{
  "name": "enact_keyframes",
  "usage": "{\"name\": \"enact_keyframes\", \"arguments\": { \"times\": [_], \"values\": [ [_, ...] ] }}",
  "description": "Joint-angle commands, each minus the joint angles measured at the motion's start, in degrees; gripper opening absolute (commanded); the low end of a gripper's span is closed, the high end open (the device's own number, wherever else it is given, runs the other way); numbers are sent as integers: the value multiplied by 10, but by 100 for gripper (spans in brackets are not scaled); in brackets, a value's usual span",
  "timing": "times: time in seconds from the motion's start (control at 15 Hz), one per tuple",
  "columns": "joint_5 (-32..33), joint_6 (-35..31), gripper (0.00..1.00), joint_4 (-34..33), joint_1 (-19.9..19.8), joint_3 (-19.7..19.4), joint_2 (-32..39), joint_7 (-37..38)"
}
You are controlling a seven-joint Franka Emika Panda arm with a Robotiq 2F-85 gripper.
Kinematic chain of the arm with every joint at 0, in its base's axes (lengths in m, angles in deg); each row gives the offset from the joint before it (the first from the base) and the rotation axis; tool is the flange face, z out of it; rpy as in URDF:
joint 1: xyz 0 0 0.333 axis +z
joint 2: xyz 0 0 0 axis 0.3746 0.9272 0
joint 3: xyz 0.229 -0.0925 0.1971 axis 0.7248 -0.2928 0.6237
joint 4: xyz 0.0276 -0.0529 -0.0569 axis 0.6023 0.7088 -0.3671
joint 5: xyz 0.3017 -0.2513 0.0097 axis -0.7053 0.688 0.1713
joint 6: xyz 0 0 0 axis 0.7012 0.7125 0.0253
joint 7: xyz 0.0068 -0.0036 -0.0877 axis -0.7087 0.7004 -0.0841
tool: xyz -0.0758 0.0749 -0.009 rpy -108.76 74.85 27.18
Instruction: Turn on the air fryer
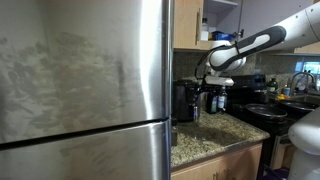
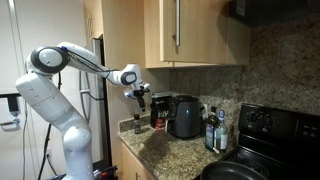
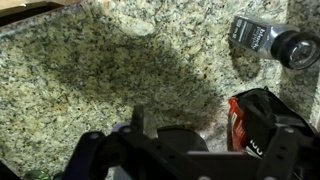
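Granite counter (image 3: 100, 60) carries the air fryer (image 2: 185, 116) against the back wall, with a black bag (image 2: 158, 110) just beside it and bottles (image 2: 212, 130) on its far side. The gripper (image 2: 140, 96) hovers over a small shaker, short of that bag, its 2 fingers apart and empty. That is probably because the controls need a press rather than a grasp.

White robot arm (image 2: 62, 70) reaches in from the left, gripper (image 2: 140, 100) hanging above the granite counter (image 2: 165, 152); too small to tell if it's open or closed. Small shaker (image 2: 138, 125) sits below it. Just right: a black irregular bag (image 2: 160, 112), then the air fryer (image 2: 185, 116), dark & rounded, far back by the wall, apart from the gripper. Bottles (image 2: 213, 130) next, then a black stove (image 2: 272, 125) w/ a pan (image 2: 235, 170) nearer. Wood cabinets (image 2: 190, 30) overhead.
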Motion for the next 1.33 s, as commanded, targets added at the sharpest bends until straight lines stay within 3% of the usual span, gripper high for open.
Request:
{"name": "enact_keyframes", "arguments": {
  "times": [0.0,0.2,0.33,0.67,0.73,0.8,0.87,1.07,1.27],
  "values": [
    [43,-2,100,3,4,-15,29,-12],
    [104,-99,100,64,-3,-17,39,-16],
    [130,-199,100,119,7,-18,20,-20],
    [140,-445,100,234,-1,7,-13,-4],
    [135,-482,100,190,-22,27,31,9],
    [105,-488,100,201,-7,20,19,10],
    [103,-456,100,200,-4,18,14,-12],
    [91,-469,100,193,-4,21,15,-9],
    [165,-560,100,190,-75,57,28,8]
  ]
}}
